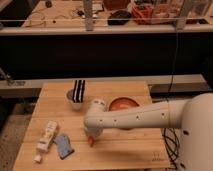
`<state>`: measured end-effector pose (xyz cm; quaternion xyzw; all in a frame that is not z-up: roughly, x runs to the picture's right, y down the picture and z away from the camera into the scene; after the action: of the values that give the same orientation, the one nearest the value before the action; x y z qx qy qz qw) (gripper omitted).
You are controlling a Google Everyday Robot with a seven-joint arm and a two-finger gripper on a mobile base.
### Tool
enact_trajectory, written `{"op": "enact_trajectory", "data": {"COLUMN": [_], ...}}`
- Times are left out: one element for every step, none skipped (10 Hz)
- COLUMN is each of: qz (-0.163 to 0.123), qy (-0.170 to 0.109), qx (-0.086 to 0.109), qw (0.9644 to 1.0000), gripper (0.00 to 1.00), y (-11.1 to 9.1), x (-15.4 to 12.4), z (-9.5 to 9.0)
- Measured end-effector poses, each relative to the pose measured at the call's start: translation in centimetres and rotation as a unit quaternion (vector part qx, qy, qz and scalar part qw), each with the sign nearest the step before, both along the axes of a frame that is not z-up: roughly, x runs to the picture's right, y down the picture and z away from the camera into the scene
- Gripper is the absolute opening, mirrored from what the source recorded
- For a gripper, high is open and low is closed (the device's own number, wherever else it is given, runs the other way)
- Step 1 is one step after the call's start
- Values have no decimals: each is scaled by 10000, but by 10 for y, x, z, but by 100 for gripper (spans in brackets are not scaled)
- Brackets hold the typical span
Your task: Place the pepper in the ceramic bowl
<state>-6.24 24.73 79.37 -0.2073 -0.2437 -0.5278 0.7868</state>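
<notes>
A lab: wooden table [125,90] below cluttered workbench [65,15] with cables [172,55]

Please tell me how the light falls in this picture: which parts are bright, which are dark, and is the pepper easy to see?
Camera view: the wooden table is evenly lit; a wide dark band lies behind it; the far counter is bright. The gripper, shut low over the table, shows only an orange bit of the pepper. The ceramic bowl shows no glare.
</notes>
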Motion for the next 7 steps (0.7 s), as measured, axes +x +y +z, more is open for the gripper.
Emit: {"op": "enact_trajectory", "data": {"qz": [24, 43, 72, 111, 163, 235, 289], "qy": [-6, -15, -13, -8, 4, 29, 47], "qx": [17, 34, 52, 80, 102, 131, 147], "qw": [10000, 10000, 10000, 9999, 9998, 9996, 9995], "gripper": [2, 2, 2, 2, 2, 2, 2], "y": [-4, -8, -11, -14, -19, -28, -34], "x": [2, 3, 5, 8, 13, 23, 29], "z": [-2, -3, -4, -5, -7, -9, -10]}}
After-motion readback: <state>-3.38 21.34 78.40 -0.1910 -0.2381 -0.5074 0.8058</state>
